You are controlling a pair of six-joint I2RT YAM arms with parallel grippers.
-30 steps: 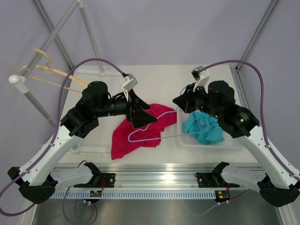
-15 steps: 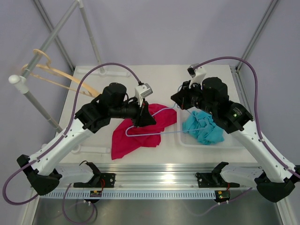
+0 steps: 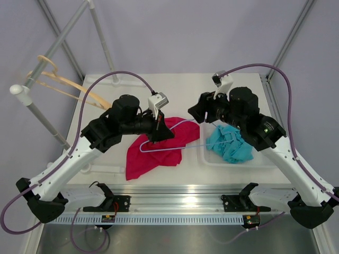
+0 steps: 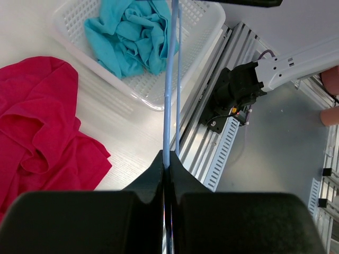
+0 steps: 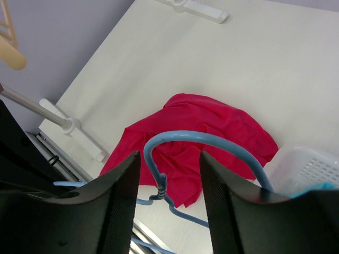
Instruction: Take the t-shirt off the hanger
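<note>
T-shirt (image 3: pixel 151 156), red and crumpled, lies on the table (image 3: pixel 175 95) beneath the left claw (image 3: pixel 159 133), spreading from under it toward that arm's base. The left claw is clamped tight on a thin bar of the blue hanger (image 3: pixel 161 151) and holds it up off the table. In its wrist view the bar runs straight out ahead of the fingertips, over the rim of the white basket (image 3: pixel 204 157) holding the teal cloth (image 3: pixel 229 144). The t-shirt sits lower and off to one side of that bar, not touching it as far as that view shows. So the hanger's long axis points from the left claw toward the right claw (image 3: pixel 197 114), and the t-shirt lies under that line, not along it. The right claw has its fingers parted and grips nothing, with the hanger's hook curving across the gap just beyond the tips; the t-shirt is further ahead of it and below. By my reading the t-shirt is already free of the wire, though from above the hanger overlaps it and a caught fold cannot be ruled out. The left claw is the nearer one, and lifting the hanger straight up would settle it
</note>
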